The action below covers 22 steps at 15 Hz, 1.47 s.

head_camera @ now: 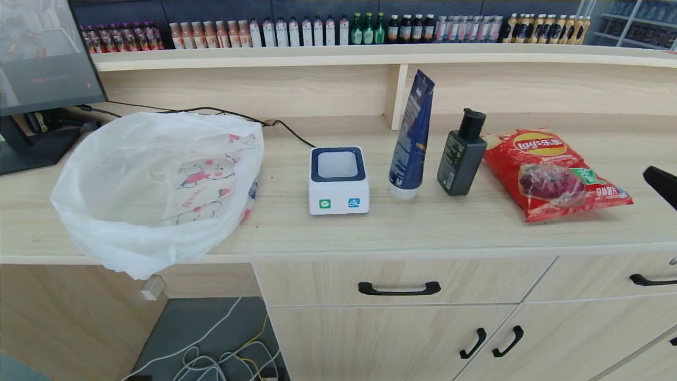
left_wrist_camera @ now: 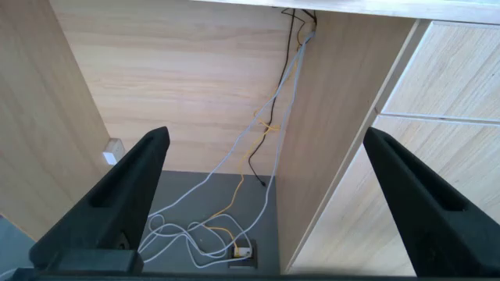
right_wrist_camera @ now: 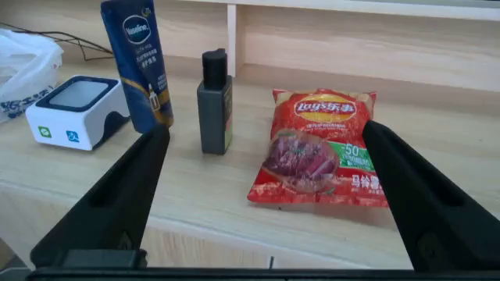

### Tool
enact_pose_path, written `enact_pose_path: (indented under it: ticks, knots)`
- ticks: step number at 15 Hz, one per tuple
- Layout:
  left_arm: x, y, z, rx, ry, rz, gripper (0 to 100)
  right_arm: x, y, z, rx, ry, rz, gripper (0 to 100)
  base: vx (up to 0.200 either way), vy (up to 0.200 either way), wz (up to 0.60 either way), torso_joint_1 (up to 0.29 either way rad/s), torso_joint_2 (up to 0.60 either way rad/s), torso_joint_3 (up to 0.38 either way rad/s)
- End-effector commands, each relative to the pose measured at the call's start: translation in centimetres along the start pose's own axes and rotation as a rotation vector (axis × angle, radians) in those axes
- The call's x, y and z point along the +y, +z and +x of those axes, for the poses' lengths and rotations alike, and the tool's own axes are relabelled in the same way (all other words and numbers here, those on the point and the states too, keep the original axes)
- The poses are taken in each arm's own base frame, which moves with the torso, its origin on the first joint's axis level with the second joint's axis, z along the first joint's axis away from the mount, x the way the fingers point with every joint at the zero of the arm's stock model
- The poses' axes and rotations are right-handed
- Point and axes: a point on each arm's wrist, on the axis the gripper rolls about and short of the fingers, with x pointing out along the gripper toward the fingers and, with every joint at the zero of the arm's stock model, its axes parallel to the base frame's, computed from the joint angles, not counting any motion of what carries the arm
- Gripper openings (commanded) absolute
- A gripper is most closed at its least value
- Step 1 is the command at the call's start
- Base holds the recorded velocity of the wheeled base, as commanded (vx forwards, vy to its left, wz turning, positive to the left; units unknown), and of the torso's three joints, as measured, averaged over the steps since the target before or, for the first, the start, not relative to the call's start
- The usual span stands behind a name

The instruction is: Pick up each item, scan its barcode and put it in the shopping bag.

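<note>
On the worktop [head_camera: 476, 227], a red crisp packet [head_camera: 550, 172] lies flat at the 3 o'clock end of a row of goods. The right end effector [right_wrist_camera: 266, 133] hangs released near it, its fingers [right_wrist_camera: 117, 203] spread wide, and the packet sits ahead of them, framed between the two. A dark shape [head_camera: 661, 185] at the packet's 3 o'clock in the head view is probably one of those fingers, though too little of it shows to be sure.

At the packet's 9 o'clock, near it, a dark pump bottle [head_camera: 461, 156] stands upright. At the bottle's 9 o'clock a blue tube [head_camera: 412, 137] stands on its cap. The white scanner [head_camera: 338, 180] sits at the tube's 9 o'clock, window up, with a black cable [head_camera: 296, 132] running off toward 11 o'clock. The shopping bag [head_camera: 153, 185] lies open-mouthed at the scanner's 9 o'clock, sagging over the front edge. A monitor [head_camera: 42, 53] stands at the bag's 11 o'clock.

The left end effector [left_wrist_camera: 266, 134] is released too, below the worktop, facing a recess with loose wires [left_wrist_camera: 203, 234] on the floor [left_wrist_camera: 258, 211].
</note>
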Motion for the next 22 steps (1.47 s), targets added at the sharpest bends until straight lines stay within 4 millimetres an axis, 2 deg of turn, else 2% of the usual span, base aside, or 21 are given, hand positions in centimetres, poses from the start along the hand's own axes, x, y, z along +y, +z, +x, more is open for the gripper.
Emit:
enact_pose_path:
  ticks: [1, 2, 3, 5, 6, 8, 13, 19, 22]
  knots:
    - [0.0, 0.0, 0.0, 0.0, 0.0, 0.0, 100, 0.5, -1.3, 6.5, 0.01, 0.024, 0.016, 100, 0.0, 0.0, 0.0, 0.0, 0.0, 0.0]
    - [0.0, 0.0, 0.0, 0.001, 0.0, 0.0, 100, 2.5, -1.1, 9.3, -0.082, 0.018, 0.056, 100, 0.0, 0.0, 0.0, 0.0, 0.0, 0.0]
    - [0.0, 0.0, 0.0, 0.0, 0.0, 0.0, 100, 4.4, -0.6, 11.1, -0.15, 0.015, 0.091, 100, 0.0, 0.0, 0.0, 0.0, 0.0, 0.0]
    - [0.0, 0.0, 0.0, 0.001, 0.0, 0.0, 100, 7.6, -1.3, 12.1, -0.134, 0.027, 0.127, 100, 0.0, 0.0, 0.0, 0.0, 0.0, 0.0]
    - [0.0, 0.0, 0.0, 0.001, 0.0, 0.0, 100, 8.1, -1.6, 12.6, -0.128, 0.034, 0.128, 100, 0.0, 0.0, 0.0, 0.0, 0.0, 0.0]
    - [0.0, 0.0, 0.0, 0.0, -0.001, 0.0, 100, 8.2, -1.9, 13.0, -0.132, 0.028, 0.128, 100, 0.0, 0.0, 0.0, 0.0, 0.0, 0.0]
    - [0.0, 0.0, 0.0, 0.0, 0.0, 0.0, 100, 8.3, -2.7, 12.5, -0.126, 0.036, 0.087, 100, 0.0, 0.0, 0.0, 0.0, 0.0, 0.0]
    - [0.0, 0.0, 0.0, 0.0, 0.0, 0.0, 100, 10.7, -2.6, 13.6, -0.154, 0.102, 0.1, 100, 0.0, 0.0, 0.0, 0.0, 0.0, 0.0]
    - [0.0, 0.0, 0.0, 0.0, 0.0, 0.0, 100, 11.3, -3.2, 14.3, -0.14, 0.11, 0.099, 100, 0.0, 0.0, 0.0, 0.0, 0.0, 0.0]
